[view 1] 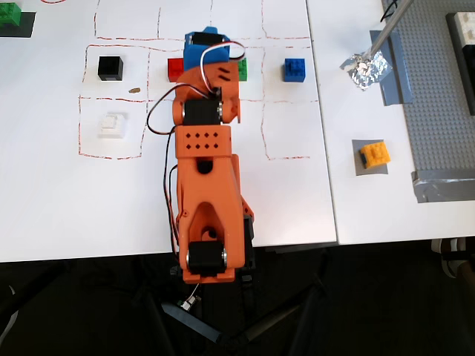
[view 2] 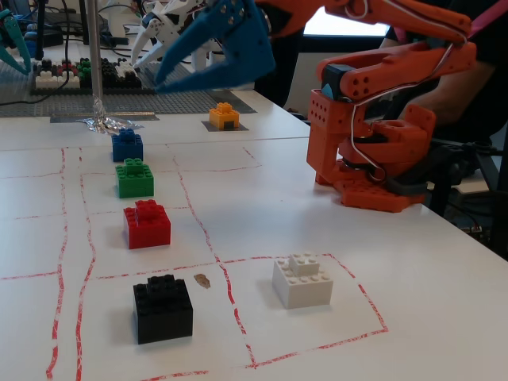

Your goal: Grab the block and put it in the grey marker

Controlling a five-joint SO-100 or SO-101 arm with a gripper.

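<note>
The orange-yellow block [view 1: 375,156] sits on the small dark-grey marker [view 1: 358,165] at the right of the overhead view, far from the arm. In the fixed view the block [view 2: 224,116] rests on the marker [view 2: 209,127] at the back. My blue gripper [view 1: 202,43] hovers over the row of bricks, between the red and green ones. In the fixed view the gripper [view 2: 202,75] is raised high above the table, jaws shut and empty.
A red-lined grid holds a black brick [view 1: 110,68], white brick [view 1: 112,124], red brick [view 1: 175,70], green brick [view 1: 243,69] and blue brick [view 1: 295,70]. A foil lump on a rod [view 1: 365,68], a grey-blue tape strip [view 1: 397,67] and a studded baseplate [view 1: 438,111] lie right.
</note>
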